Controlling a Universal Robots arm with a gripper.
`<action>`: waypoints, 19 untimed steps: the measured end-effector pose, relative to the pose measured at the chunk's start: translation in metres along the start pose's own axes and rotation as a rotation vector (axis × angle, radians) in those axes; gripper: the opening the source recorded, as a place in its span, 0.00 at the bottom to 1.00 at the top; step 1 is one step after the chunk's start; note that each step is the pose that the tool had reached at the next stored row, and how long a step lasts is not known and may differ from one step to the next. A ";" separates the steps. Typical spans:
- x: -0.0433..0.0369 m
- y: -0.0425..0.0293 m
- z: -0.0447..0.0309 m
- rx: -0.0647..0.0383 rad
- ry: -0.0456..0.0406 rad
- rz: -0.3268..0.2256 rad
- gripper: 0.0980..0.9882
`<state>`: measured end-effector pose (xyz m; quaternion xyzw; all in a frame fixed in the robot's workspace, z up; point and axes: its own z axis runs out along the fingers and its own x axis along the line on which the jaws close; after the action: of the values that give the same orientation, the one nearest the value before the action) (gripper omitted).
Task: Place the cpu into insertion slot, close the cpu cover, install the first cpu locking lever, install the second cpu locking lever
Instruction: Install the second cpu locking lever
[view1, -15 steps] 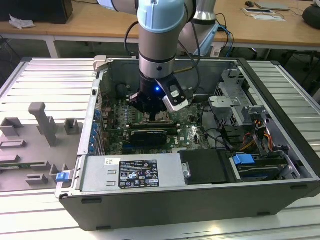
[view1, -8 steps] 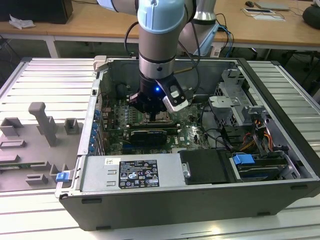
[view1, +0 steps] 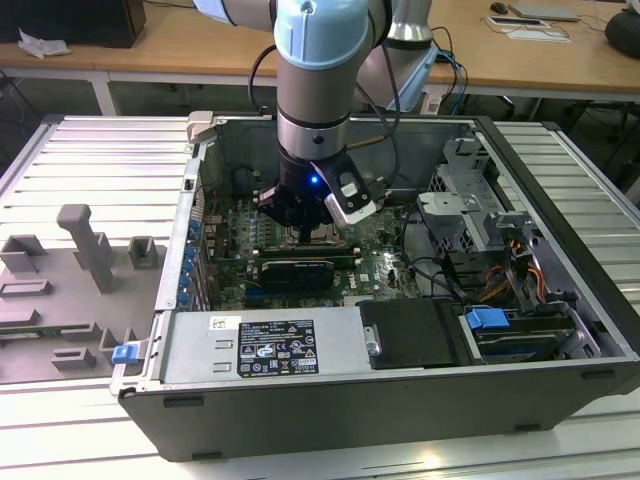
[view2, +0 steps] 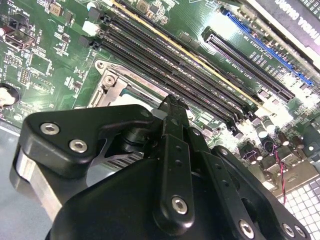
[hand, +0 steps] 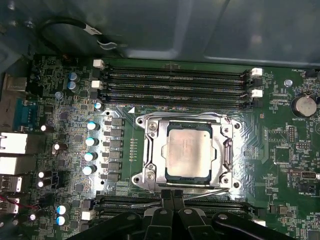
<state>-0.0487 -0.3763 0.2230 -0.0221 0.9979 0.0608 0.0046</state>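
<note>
One small flat square cpu with a pale silvery top sits inside the socket on the big green motherboard; one thin shiny metal cpu cover, a frame with a cut-out middle, lies flat around it, so the cpu shows through the hole; two thin wire locking levers run along two sides of the frame, one beside the cpu and one near the jaws.

One black gripper is just at the edge of the socket in the first wrist view; its two thin black fingers are pressed together side by side, so the jaws are clenched with nothing seen between them; in the second wrist view the gripper is dark, smooth and dotted with round silver screws.

Four long black memory slots lie in a row on one side of the socket; about ten small round blue-topped capacitors stand on another side; one round silver coin battery sits near a corner.

In the exterior view, one arm with a pale blue joint reaches down into one open grey metal computer case; the case rests on a ribbed silvery tabletop.
</note>
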 end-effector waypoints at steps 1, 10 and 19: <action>0.0000 0.0000 0.0000 0.000 0.0000 0.000 0.01; 0.0001 -0.0001 0.0006 -0.001 -0.0001 0.000 0.01; 0.0142 -0.0107 0.0027 -0.033 -0.0014 0.000 0.01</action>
<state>-0.0623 -0.3872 0.2188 -0.0220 0.9968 0.0772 0.0049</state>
